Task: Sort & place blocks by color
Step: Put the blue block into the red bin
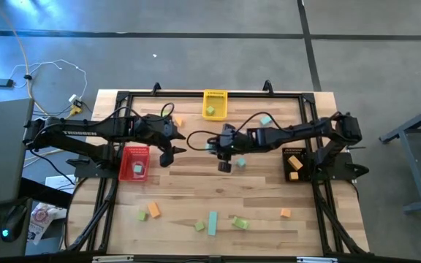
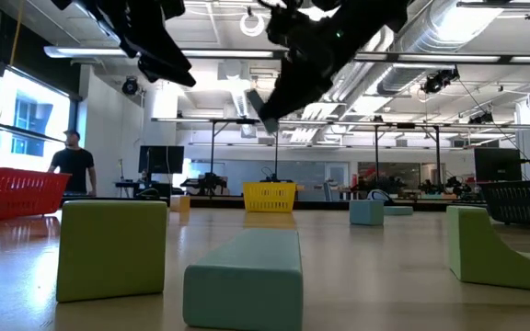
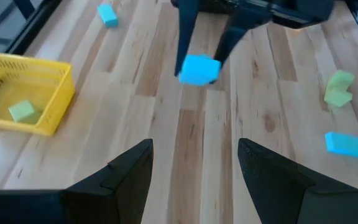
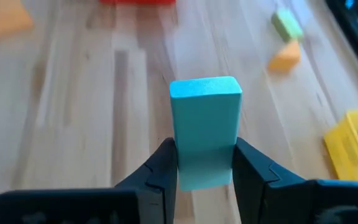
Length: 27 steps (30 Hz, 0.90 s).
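My right gripper (image 1: 216, 146) hangs over the middle of the table, shut on a teal block (image 4: 205, 134). That block also shows in the left wrist view (image 3: 199, 68). My left gripper (image 3: 194, 168) is open and hovers to the left of it, facing it, next to the red bin (image 1: 134, 162). Another teal block (image 1: 240, 162) lies flat on the table just right of the held one. A teal bar (image 1: 213, 223), green blocks (image 1: 240, 223) and orange blocks (image 1: 153, 210) lie along the near edge. My right gripper pinches the teal block between its two fingers (image 4: 160, 171) by the end nearest the wrist (image 4: 204, 174). The fingers slant down from the table's right. The rest of the block sticks out past the fingertips, lifted clear of the table.
A yellow bin (image 1: 215, 102) at the far edge holds a green block. A black bin (image 1: 295, 162) on the right holds orange blocks. A teal block (image 1: 265, 119) and an orange one (image 1: 177, 123) lie near the far side. A person (image 2: 74, 165) stands far behind the table.
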Available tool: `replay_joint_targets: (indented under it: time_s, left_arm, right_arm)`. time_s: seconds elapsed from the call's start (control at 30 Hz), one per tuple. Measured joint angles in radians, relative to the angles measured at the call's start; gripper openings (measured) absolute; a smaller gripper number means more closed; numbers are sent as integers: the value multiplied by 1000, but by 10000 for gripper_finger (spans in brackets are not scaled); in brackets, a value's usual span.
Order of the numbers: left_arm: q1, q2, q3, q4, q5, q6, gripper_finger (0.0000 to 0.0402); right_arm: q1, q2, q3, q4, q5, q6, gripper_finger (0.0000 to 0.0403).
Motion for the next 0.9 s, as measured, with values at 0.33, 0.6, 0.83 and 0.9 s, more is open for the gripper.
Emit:
replay_joint_targets:
  time_s: [0.33,0.6,0.83,0.9]
  left_arm:
    - [-1,0,0,101,3,6,223]
    - [-1,0,0,152,4,7,223]
    - [-1,0,0,229,18,15,223]
    - [-1,0,0,240,23,15,223]
  right_arm:
    - [24,0,0,214,68,0,88]
    - [20,0,0,308,75,0,88]
    - [21,0,0,373,74,8,88]
    - [21,0,0,395,73,7,88]
